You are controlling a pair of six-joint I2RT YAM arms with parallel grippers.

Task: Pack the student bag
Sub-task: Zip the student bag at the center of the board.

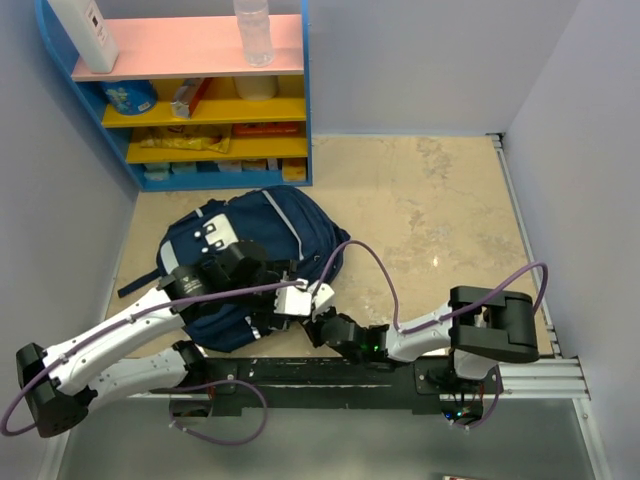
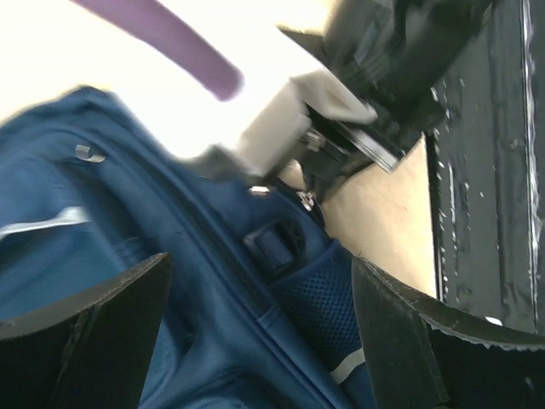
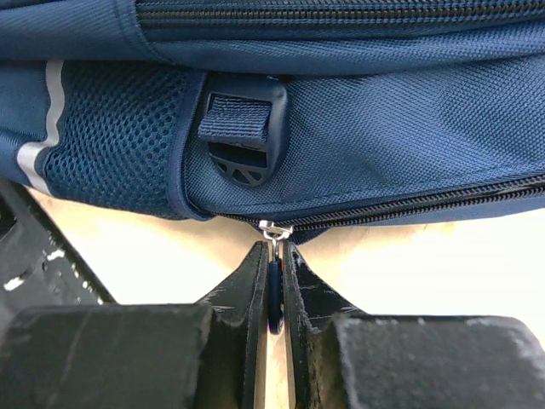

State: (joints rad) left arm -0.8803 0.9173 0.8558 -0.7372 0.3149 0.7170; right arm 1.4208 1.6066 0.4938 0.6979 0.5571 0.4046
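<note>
Right at the pinch point, the right claw (image 3: pixel 274 256) is closed nearly all the way, its two fingers squeezed flat on the small dark zip pull (image 3: pixel 274 298) that hangs from the slider at the bag's lower edge. Just above the slider sits a strap buckle (image 3: pixel 243 136), with the mesh pocket (image 3: pixel 111 145) beside it. The zip (image 3: pixel 409 203) runs off to one side from there and looks shut along the stretch in view.

The left claw (image 2: pixel 255 341) stands wide open above the blue fabric and grips nothing. From the wrist view I cannot tell whether its fingers touch the cloth.

The bag (image 1: pixel 270 215) lies flat on the counter (image 1: pixel 430 200), near the front edge by the arm bases and a little left of centre, just in front of the blue shelf (image 1: pixel 200 110), which holds boxes and packets.

Judging by this, the job is at an early step: getting the bag open so things can go in. The next move seems to call for a steady pull on the tab along the line of the zip, not away from it, so the tab does not slip out. The left claw would likely need to press or pinch the fabric to stop the whole bag sliding with the pull.
</note>
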